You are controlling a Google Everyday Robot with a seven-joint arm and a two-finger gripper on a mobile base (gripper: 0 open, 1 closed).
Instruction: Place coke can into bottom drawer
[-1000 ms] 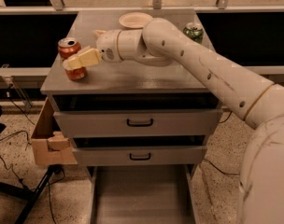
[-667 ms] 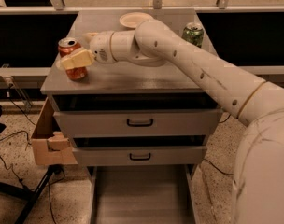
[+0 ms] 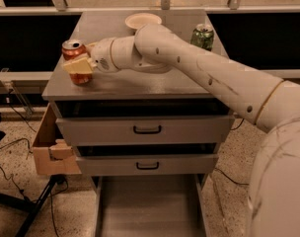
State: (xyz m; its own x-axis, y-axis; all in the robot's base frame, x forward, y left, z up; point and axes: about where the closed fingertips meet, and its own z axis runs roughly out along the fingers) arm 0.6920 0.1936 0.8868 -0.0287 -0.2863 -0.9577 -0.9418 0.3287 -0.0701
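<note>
The coke can (image 3: 72,49), red-orange with a silver top, stands upright near the left edge of the grey cabinet top (image 3: 140,83). My gripper (image 3: 77,64) reaches in from the right and sits around the can. One yellowish finger (image 3: 80,66) crosses the can's front; the other is hidden behind it. The jaws look open around the can, which rests on the top. The bottom drawer (image 3: 147,206) is pulled out at the foot of the cabinet, a shallow grey tray with a bare floor.
A green can (image 3: 203,36) stands at the back right of the top and a white bowl (image 3: 142,19) at the back middle. Two upper drawers (image 3: 147,129) with black handles stand slightly out. A cardboard box (image 3: 51,152) hangs beside the cabinet's left; cables lie on the floor.
My gripper has moved left along the cabinet top and come around the coke can. The can has stayed where it was.
</note>
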